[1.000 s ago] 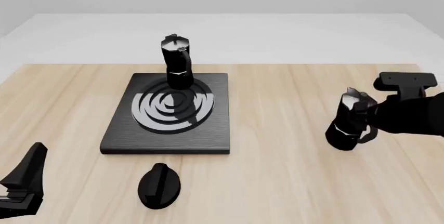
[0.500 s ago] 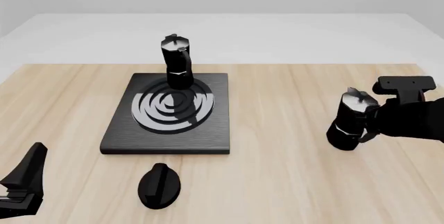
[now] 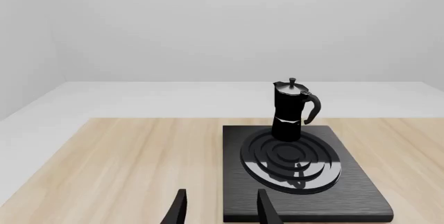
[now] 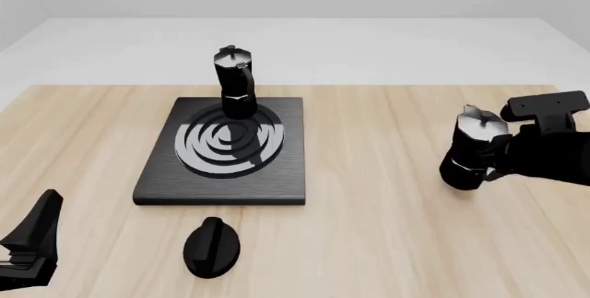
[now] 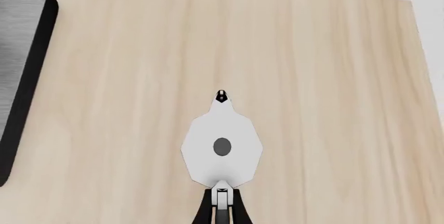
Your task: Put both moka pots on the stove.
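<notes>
One moka pot [image 4: 235, 84] stands upright on the far edge of the stove [image 4: 157, 187], beside the burner rings; it also shows in the left wrist view [image 3: 290, 112] on the stove [image 3: 361, 203]. The second moka pot [image 4: 470, 149] is over the table at the right, well apart from the stove. My right gripper [image 4: 495, 156] is shut on its side handle. The right wrist view looks straight down on its silver lid [image 5: 222, 148], with the gripper [image 5: 220, 211] shut behind it. My left gripper [image 4: 32, 243] is open and empty at the near left corner, and its fingers [image 3: 179, 208] point toward the stove.
A black oval knob [image 4: 212, 246] lies on the table just in front of the stove. The stove's edge [image 5: 21, 78] shows at the side of the right wrist view. Bare wood lies between the stove and the held pot.
The right gripper and the held pot have shifted slightly right and upward in the front view. The left arm and the pot on the stove have not moved.
</notes>
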`<move>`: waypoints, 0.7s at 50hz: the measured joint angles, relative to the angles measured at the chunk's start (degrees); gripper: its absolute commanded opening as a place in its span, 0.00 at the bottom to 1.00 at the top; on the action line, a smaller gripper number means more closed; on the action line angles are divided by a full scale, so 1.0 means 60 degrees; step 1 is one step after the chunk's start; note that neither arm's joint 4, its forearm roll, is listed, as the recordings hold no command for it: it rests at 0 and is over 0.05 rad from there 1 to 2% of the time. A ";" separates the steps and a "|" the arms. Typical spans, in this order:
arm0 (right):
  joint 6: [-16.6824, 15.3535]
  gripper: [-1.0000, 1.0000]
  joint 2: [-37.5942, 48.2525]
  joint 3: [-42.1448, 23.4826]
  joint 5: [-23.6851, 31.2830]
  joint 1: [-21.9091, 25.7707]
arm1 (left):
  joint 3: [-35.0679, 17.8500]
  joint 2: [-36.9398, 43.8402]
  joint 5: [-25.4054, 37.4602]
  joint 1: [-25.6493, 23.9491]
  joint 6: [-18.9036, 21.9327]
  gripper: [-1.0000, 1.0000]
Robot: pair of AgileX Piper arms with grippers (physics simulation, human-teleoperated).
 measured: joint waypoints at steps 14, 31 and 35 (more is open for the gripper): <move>0.0011 0.00 -0.0140 -0.0523 0.0234 0.0766 | 0.0000 0.0000 0.0000 0.0000 0.0000 1.00; 0.0286 0.00 0.0411 -0.1512 0.0325 0.2596 | 0.0000 0.0000 0.0000 0.0000 0.0000 1.00; 0.0343 0.00 0.0585 -0.1772 0.0354 0.2998 | 0.0000 0.0000 0.0000 0.0000 0.0000 1.00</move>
